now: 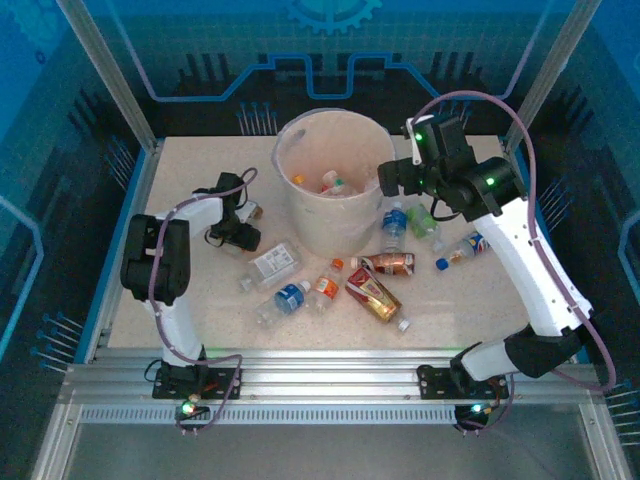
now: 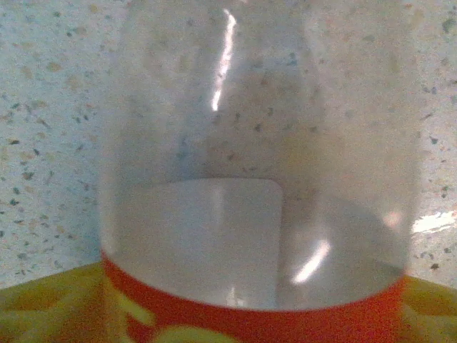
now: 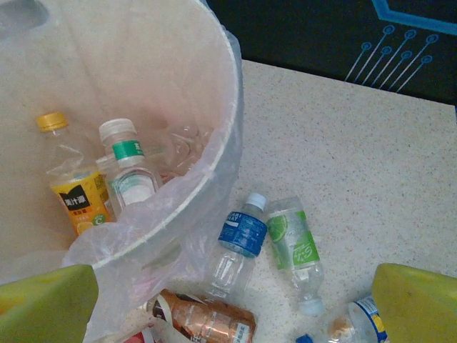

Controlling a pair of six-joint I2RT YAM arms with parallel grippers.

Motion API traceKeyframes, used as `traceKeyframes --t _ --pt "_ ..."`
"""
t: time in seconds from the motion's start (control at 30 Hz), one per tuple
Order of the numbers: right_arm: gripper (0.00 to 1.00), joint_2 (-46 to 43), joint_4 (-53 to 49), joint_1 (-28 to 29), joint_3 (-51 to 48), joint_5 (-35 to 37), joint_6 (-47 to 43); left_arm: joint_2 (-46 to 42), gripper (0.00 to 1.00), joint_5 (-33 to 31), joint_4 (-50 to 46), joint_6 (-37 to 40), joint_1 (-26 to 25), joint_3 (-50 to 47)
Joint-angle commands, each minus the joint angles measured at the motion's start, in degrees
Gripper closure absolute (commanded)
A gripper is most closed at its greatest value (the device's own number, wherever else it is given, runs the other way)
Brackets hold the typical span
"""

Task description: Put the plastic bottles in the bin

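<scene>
Bottle (image 2: 257,143) inside left claw (image 2: 235,313), grip unclear | right claw (image 3: 228,304) spread, at bin (image 3: 233,107) rim

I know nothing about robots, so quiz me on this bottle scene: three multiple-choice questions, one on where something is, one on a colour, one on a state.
1. Where does the green-labelled bottle lie relative to the bin?
A. inside it
B. outside it on the table, beside a blue-labelled bottle
C. balanced on its rim

2. What colour is the cap of the orange-labelled bottle in the bin?
A. yellow
B. black
C. purple

3. How do the right arm's jaws stand?
A. shut on a bottle
B. open and empty
C. shut on the bin's liner

Answers:
1. B: the right wrist view shows the two bottles side by side on the table.
2. A: its cap is plainly yellow.
3. B: the yellow fingers sit far apart with nothing between them.
</scene>
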Motion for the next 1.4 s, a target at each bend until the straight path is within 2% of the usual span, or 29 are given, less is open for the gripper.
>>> traceKeyframes --t 0.0,0.37,0.77,0.97,1.13,1.37 --pt "0.00 -1.6 1.2 -1.0 -1.0 1.3 1.2 -0.1 0.29 -1.0 -0.3 -0.6 0.7 0.7" --pt "0.00 -3.8 2.1 -1.3 -3.4 1.6 1.7 -5.5 0.52 -5.4 1.7 -2.7 1.0 0.7" --pt "0.00 -8.7 3.7 -2.8 -11.6 3.5 5.1 -16.9 0.53 -9.1 -0.5 -9.9 1.0 4.7" --pt "0.00 -12.1 4.5 -4.3 -17.8 3.9 7.2 -23.9 0.53 -6.0 0.1 -14.1 0.9 6.1" --pt "0.00 -15.3 6.4 -5.6 -23.6 4.1 8.4 -30.7 0.54 0.2 3.6 -18.6 0.5 5.8" --pt "0.00 -18.4 8.6 -8.5 -30.7 5.0 11.3 -37.3 0.54 3.5 8.8 -22.6 -3.9 7.2"
